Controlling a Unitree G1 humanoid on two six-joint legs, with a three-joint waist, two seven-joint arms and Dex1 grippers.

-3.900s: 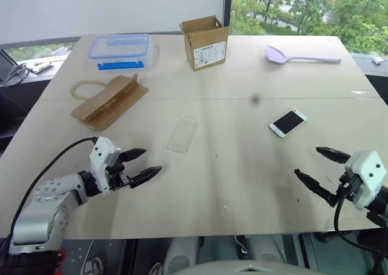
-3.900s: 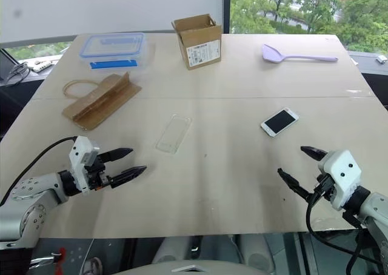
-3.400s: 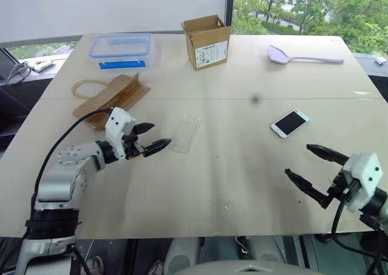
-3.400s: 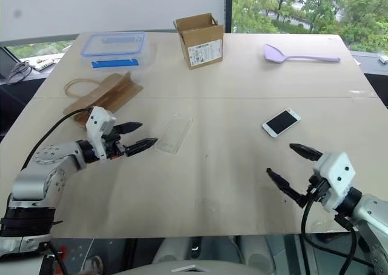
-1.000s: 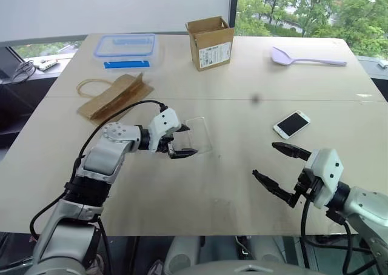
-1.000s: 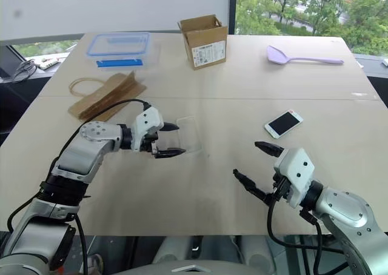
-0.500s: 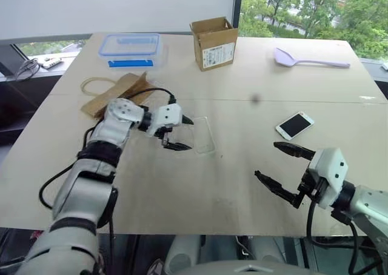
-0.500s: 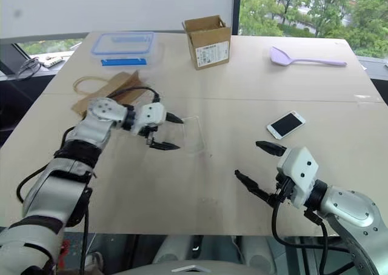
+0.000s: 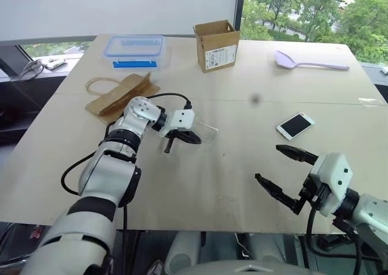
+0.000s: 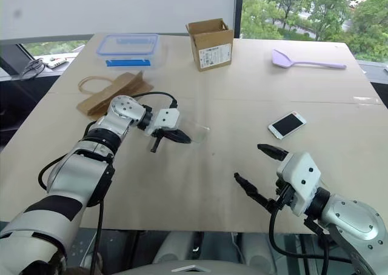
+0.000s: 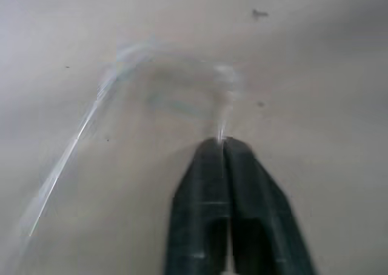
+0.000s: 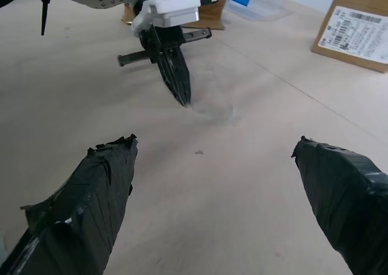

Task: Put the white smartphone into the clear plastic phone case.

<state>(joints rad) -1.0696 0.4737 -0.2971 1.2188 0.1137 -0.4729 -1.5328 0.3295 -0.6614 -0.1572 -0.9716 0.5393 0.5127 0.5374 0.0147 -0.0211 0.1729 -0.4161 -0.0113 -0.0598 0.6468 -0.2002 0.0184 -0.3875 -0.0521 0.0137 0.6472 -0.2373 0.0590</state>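
Risk: left gripper (image 9: 193,139) pinches only thin edge of clear plastic phone case (image 9: 204,131); slippery shell can slip out or flex when lifted.

Case at 2 o'clock from fingertips, near table (image 9: 200,184) centre.

White smartphone (image 9: 295,125) lies flat at 12 o'clock of right gripper (image 9: 285,171), well apart; its fingers spread wide, empty.

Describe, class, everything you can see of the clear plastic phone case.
The clear plastic phone case is a thin, see-through shell with rounded corners, showing mainly as faint glinting edges. It sits near the middle of the table, seemingly tilted, one edge pinched between the shut black fingers of the left gripper. The white smartphone lies well apart.
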